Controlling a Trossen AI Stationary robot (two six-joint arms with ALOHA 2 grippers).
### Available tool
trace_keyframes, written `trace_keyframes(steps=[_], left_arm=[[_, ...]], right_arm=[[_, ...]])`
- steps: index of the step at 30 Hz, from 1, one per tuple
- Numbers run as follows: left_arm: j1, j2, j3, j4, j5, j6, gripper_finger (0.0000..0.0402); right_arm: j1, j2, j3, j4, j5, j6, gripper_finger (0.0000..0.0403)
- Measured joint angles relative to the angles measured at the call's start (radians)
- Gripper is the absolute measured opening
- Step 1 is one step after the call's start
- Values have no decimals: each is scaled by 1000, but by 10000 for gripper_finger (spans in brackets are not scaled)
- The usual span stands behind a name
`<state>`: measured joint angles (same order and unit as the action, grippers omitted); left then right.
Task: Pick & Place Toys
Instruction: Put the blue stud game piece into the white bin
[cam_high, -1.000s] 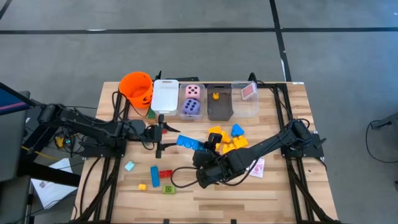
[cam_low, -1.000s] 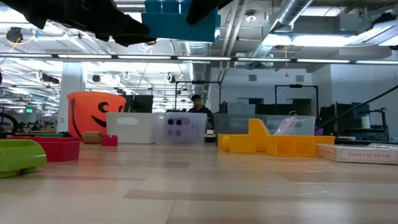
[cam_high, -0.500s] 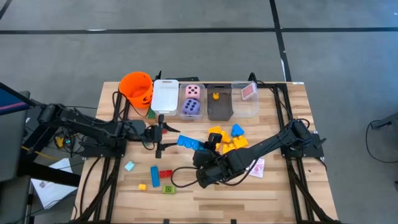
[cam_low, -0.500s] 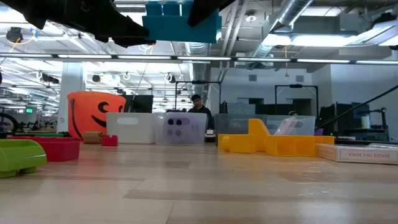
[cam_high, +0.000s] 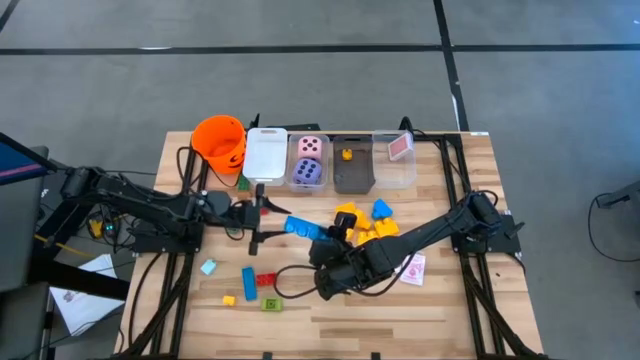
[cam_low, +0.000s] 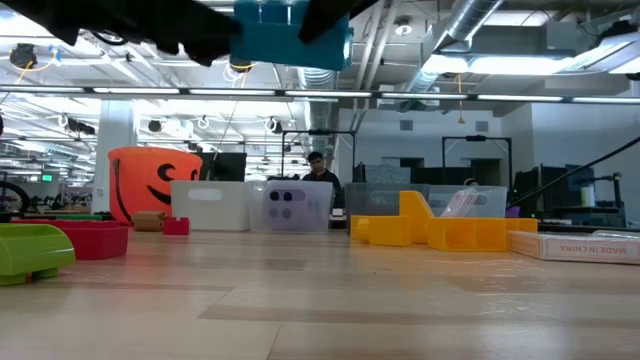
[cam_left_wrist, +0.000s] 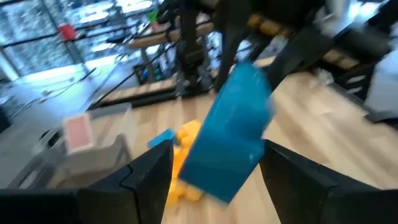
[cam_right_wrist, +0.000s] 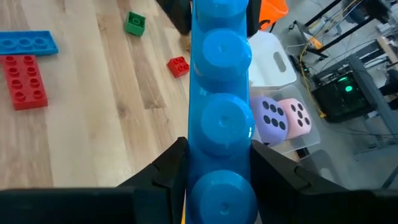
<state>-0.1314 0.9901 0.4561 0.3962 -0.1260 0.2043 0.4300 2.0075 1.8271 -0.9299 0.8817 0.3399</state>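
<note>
Holding a long blue block (cam_high: 303, 228) aloft over mid-counter (cam_high: 450, 310), my right gripper (cam_high: 322, 240) stays in sight from above; from its wrist the block (cam_right_wrist: 219, 124) sits clamped between both fingers (cam_right_wrist: 163, 171). My left gripper (cam_high: 262, 215) hangs beside the block's other end, fingers apart around it. Yellow blocks (cam_high: 365, 225) lie nearby; two dice (cam_high: 309, 160) sit in a bin (cam_high: 292, 165) at the counter's back.

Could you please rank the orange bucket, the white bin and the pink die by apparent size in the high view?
1. Orange bucket, largest.
2. White bin, slightly smaller in outline; close enough to the bucket that the order is unsure.
3. Pink die, clearly smallest.
</note>
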Motion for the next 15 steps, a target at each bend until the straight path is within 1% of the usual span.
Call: trace_keyframes(steps=[3,5,15], left_arm=[[0,0,1,33,58,-2,225],[0,0,1,44,71,-2,223],[0,16,2,37,74,0,186]], right_arm=[[0,1,0,-1,-10,-1,136],[0,1,0,0,-10,-1,136],[0,2,0,17,2,-1,136]])
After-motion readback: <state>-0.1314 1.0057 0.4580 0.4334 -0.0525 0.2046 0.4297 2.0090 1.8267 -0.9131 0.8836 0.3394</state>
